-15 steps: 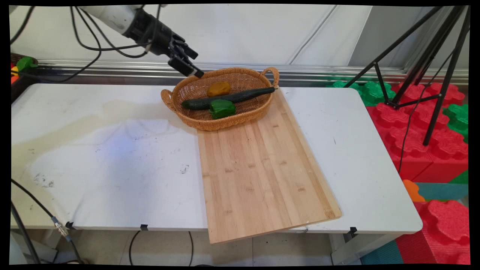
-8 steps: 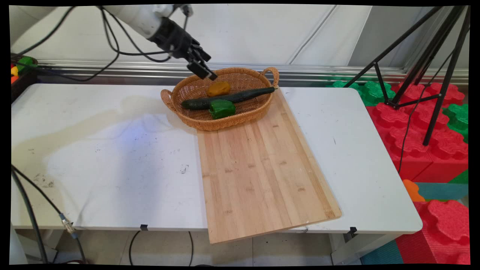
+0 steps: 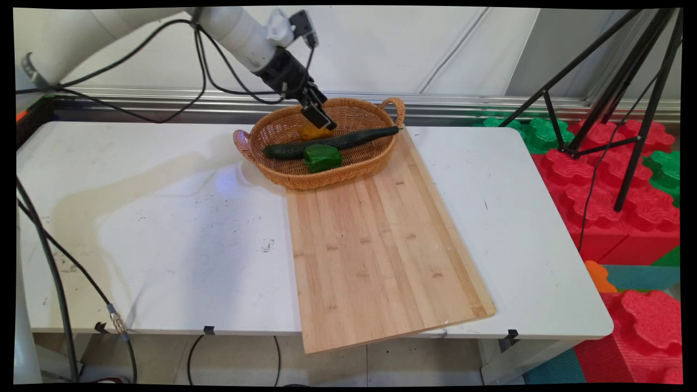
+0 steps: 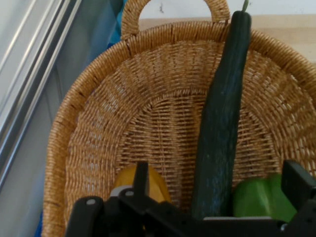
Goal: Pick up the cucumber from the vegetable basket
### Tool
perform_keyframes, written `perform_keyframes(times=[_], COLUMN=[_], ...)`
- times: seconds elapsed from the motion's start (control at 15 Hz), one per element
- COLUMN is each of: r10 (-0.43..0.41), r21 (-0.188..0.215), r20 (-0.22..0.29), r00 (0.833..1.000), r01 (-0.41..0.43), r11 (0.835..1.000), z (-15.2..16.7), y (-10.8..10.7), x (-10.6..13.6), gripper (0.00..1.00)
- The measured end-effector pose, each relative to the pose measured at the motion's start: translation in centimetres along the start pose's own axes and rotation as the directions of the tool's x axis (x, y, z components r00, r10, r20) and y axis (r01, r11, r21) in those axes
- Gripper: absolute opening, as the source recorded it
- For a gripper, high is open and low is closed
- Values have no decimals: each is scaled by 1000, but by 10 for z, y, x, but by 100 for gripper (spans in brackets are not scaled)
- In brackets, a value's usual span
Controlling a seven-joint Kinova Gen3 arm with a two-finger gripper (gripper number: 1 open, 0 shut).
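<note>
Main view: cucumber lengthwise across basket, stem end right.

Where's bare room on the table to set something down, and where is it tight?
Free: the board below the basket, and bare table on either side of the board. Crowded: the basket, with cucumber, green pepper, a yellow piece and the claw over it.

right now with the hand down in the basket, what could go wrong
The hand hangs open over the yellow vegetable, with the cucumber lying right beside it, so a finger could catch the cucumber and roll it. The basket sits partly on the cutting board, so a push might tip or slide it.
</note>
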State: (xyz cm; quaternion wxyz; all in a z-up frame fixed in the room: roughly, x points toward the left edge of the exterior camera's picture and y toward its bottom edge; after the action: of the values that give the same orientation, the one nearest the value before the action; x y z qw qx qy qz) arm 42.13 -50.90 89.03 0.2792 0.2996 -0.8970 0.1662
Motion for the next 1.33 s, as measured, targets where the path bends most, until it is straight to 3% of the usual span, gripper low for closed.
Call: perform_keyframes(times=[0.6,1.07,1.13,1.33], r10=[3,11,14,22], r21=[-23,-24,-24,-23], r20=[80,106,107,110], r00=[997,994,994,994], r01=[-1,-8,-11,-19], r11=[1000,1000,1000,1000], z=[61,81,83,87], y=[0,1,1,1], x=[8,9,10,11], gripper=[100,100,0,0])
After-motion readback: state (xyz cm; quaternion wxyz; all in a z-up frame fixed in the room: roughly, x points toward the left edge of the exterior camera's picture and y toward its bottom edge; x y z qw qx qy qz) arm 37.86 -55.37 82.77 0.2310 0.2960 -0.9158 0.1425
